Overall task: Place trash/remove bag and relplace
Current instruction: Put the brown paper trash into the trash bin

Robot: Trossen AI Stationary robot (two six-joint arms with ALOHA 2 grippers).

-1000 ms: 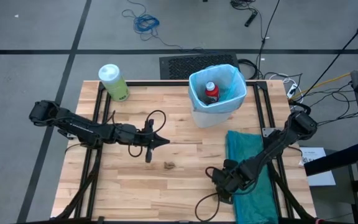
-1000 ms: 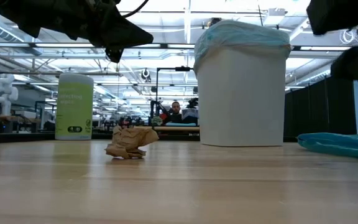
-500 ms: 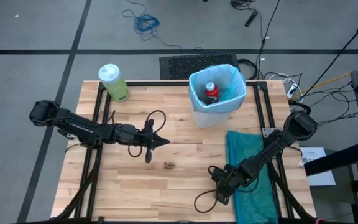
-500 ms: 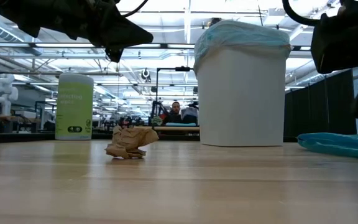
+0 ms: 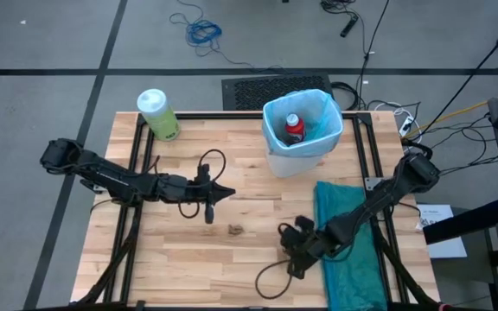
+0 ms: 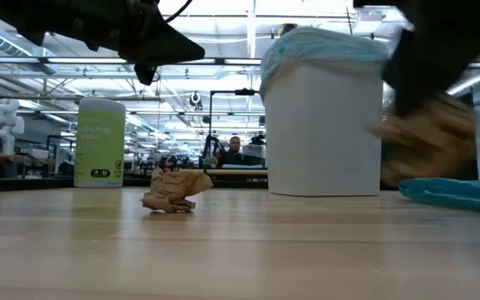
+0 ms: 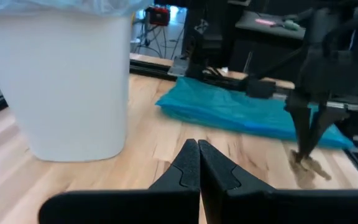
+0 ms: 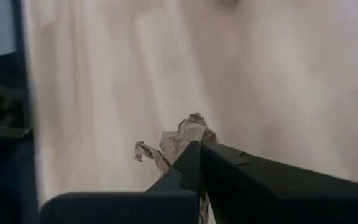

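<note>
My right gripper (image 5: 289,249) hangs over the table's near middle, shut on a crumpled brown paper wad (image 8: 178,140) that shows blurred in the low view (image 6: 427,137). A second brown wad (image 5: 236,230) lies on the wood. My left gripper (image 5: 230,192) hovers shut and empty over the table's middle, left of that wad. The white wastebasket (image 5: 284,162) stands at the far middle, lined with the light-blue bag (image 5: 271,130); a red white-capped container (image 5: 294,128) sits inside. My right gripper pinches the brown wad between its two fingers, at the wad's upper part (image 8: 188,138). The fingers slant down from the table's right side. The wad (image 7: 306,167) hangs below the fingertips, clear of the wood in the low view.
A teal-green plastic bag (image 5: 344,233) lies flat along the right side, under my right arm. A green bottle with a white cap (image 5: 157,114) stands at the far left corner. Bare wood lies between the loose wad and the wastebasket.
My right gripper has gone toward the table's left edge and up. A brown wad now hangs from it in the low view, where none showed in its fingers before. The loose wad on the wood has stayed put.
</note>
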